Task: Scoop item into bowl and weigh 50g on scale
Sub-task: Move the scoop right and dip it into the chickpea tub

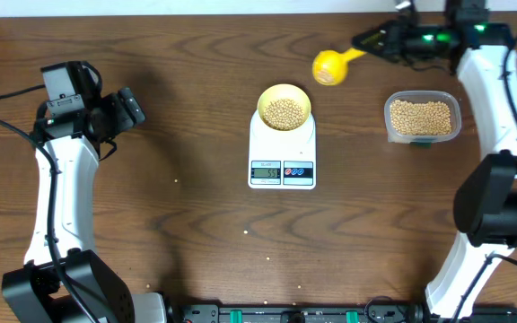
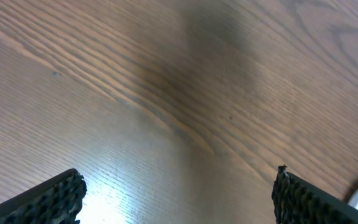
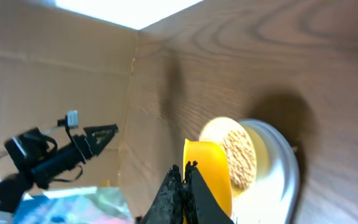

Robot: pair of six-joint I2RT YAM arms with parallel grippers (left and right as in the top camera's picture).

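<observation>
My right tool (image 1: 363, 41) clenches the scoop (image 1: 330, 65) near the bowl (image 1: 261, 100) on the scale (image 1: 260, 148); my left tool (image 1: 134, 106) hangs released. I am done topping up: next, I judge, the scoop goes back to the tub.

Bare table (image 1: 187, 215) lies wide between the left gripper (image 1: 131, 106) and the scale (image 1: 282, 170). On the right, a gap runs between the scale and the tub (image 1: 422, 118). The scoop (image 1: 330, 66) (gripped by the right gripper (image 1: 364, 41)) blocks the back of it, near the bowl (image 1: 284, 108).

Dark wood-grain table (image 1: 187, 242); brown cardboard wall (image 3: 61, 81) along table edge; bright light above it.
</observation>
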